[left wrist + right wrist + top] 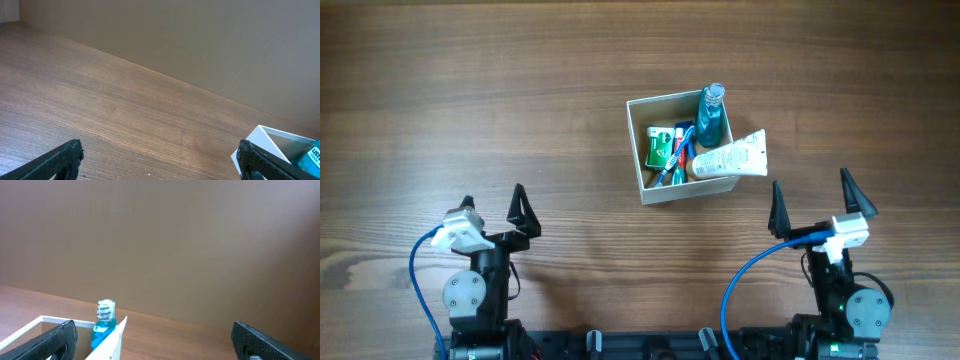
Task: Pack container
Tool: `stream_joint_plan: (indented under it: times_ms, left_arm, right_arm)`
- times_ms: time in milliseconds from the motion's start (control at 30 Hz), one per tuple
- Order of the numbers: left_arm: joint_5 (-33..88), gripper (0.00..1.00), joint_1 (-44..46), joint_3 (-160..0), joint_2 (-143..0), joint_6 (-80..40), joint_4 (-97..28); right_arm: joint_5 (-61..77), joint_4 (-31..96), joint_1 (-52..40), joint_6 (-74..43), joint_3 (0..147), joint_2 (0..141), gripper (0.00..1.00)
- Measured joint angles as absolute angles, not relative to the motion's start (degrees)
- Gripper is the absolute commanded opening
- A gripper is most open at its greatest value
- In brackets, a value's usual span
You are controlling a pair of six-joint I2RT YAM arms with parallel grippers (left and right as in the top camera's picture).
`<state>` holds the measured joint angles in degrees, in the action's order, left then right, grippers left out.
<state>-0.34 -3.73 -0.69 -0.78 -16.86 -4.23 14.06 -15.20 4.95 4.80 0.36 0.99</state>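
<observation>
Overhead, the left hand (pixel 494 203) is seen with its two fingers spread wide and nothing held between them; the right hand (pixel 809 190) is likewise spread wide and empty. Both are placed at the near edge of the wooden tabletop (pixel 470 90), well apart from each other.

The container (pixel 633 140) is found beyond them, nearer the right hand and touched by neither. Its opening is turned upward. As it is square, no long axis can be given; its walls are skewed slightly against the wood grain.

A blue bottle (pixel 711 118) is set in its far right corner, with the cap risen above the wall. A white tube (pixel 732 157) is laid across the near right corner, its length running roughly left to right and one end jutting past the right wall. A green packet (pixel 658 147) is lodged at the left, with slim blue and red handles (pixel 677 155) beside it.

Printing is seen on the tube and the packet, but none of it can be read.
</observation>
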Motion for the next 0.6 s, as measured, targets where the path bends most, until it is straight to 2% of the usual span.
stream_joint_plan:
  times_ms: [267, 600]
  left_arm:
    - [-0.34, 1.00, -3.73, -0.69, -0.78, -16.86, -4.25]
    - [-0.34, 1.00, -3.73, -0.69, -0.78, -16.86, -4.23]
  right_arm:
    - [13.67, -1.63, 4.91, 4.78, 0.36, 0.89, 1.00]
    - [13.65, -0.86, 4.91, 4.80, 0.36, 0.89, 1.00]
